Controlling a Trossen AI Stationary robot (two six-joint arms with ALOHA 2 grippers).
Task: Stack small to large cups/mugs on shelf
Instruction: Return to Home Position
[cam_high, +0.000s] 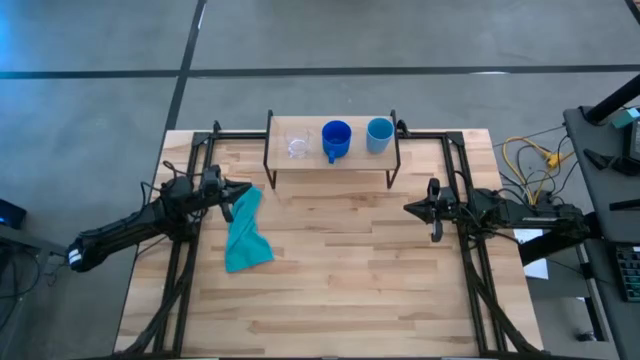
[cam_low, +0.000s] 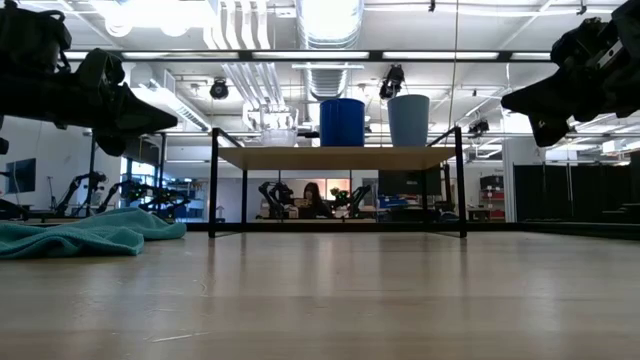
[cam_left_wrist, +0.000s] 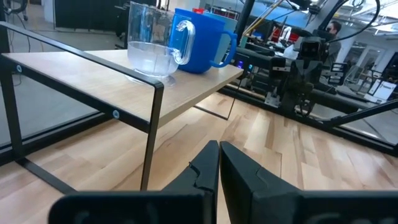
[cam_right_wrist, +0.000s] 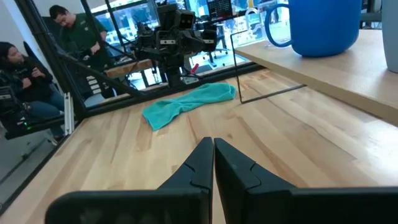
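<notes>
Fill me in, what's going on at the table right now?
Nothing is being handled. The clear glass cup, dark blue mug and light blue cup stand in a row on the shelf. The left gripper hangs shut and empty above the table beside the teal cloth. The right gripper hangs shut and empty on the opposite side, clear of the shelf.
</notes>
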